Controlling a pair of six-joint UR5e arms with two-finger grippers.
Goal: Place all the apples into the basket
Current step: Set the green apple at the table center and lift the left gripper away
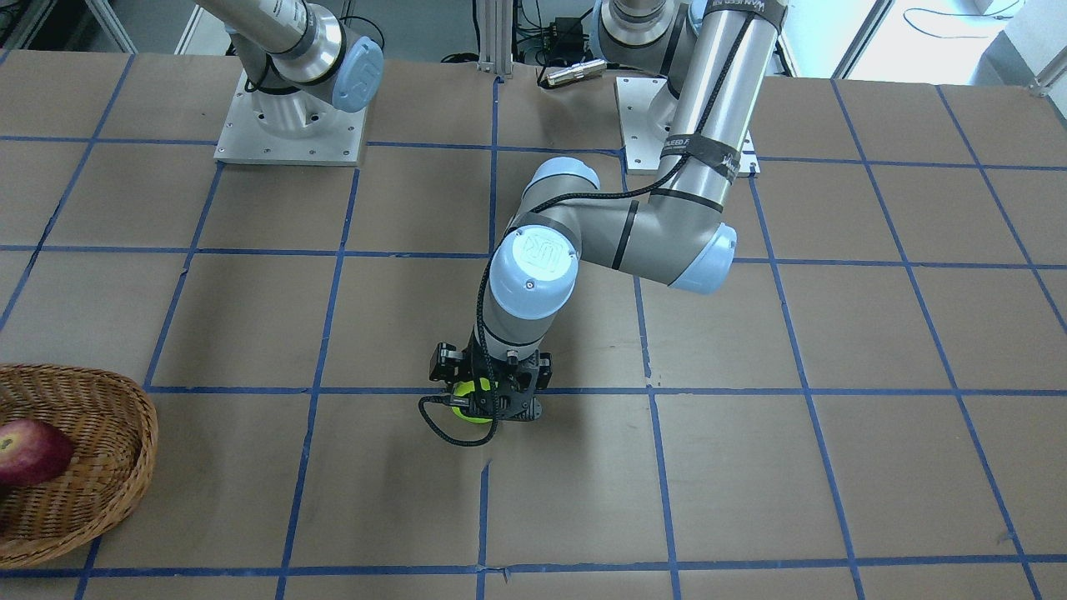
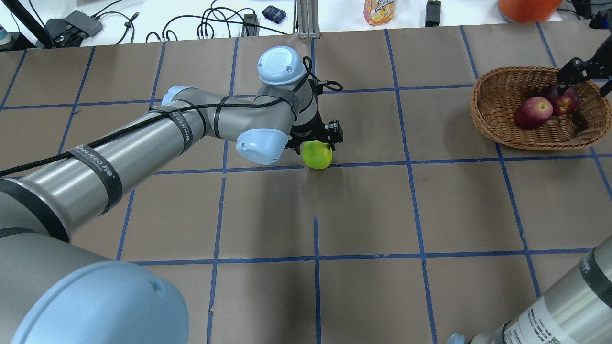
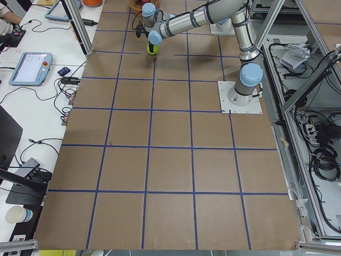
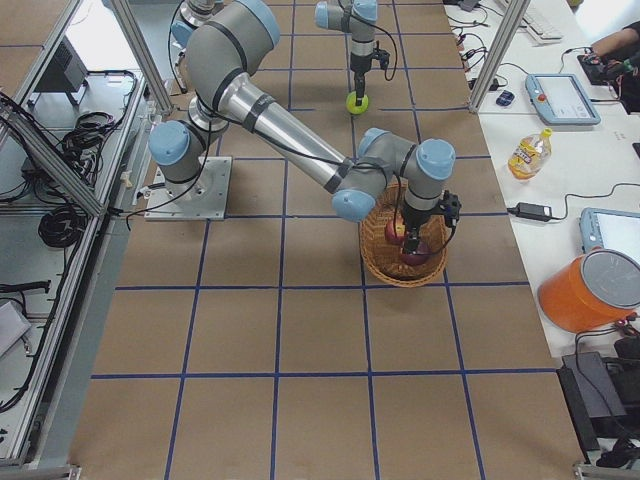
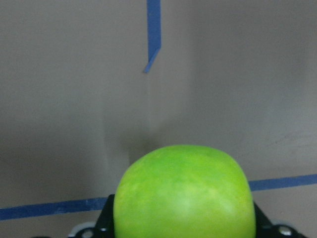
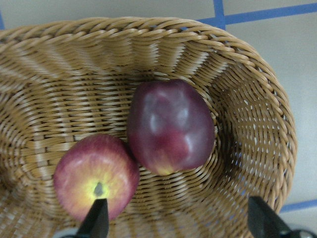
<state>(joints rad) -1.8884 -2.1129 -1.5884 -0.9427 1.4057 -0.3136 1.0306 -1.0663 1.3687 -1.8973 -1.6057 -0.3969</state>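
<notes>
Overhead exterior view, read from the robot outward. The left arm reaches across the table to its middle, where the left gripper points down over the green apple. The apple sits just beside a blue tape line, well apart from the basket. In the left wrist-mounted view the jaws are at both sides of this apple, opening to release it. The apple rests on the table.

Farther off, toward the table's far right corner, the basket stands upright on the table. The red apple and the maroon apple lie inside it, touching each other. The right gripper hangs over the basket's interior. In the right wrist-mounted view its jaws are spread wide and hold nothing. One fingertip appears in front of the red apple; contact cannot be judged.
</notes>
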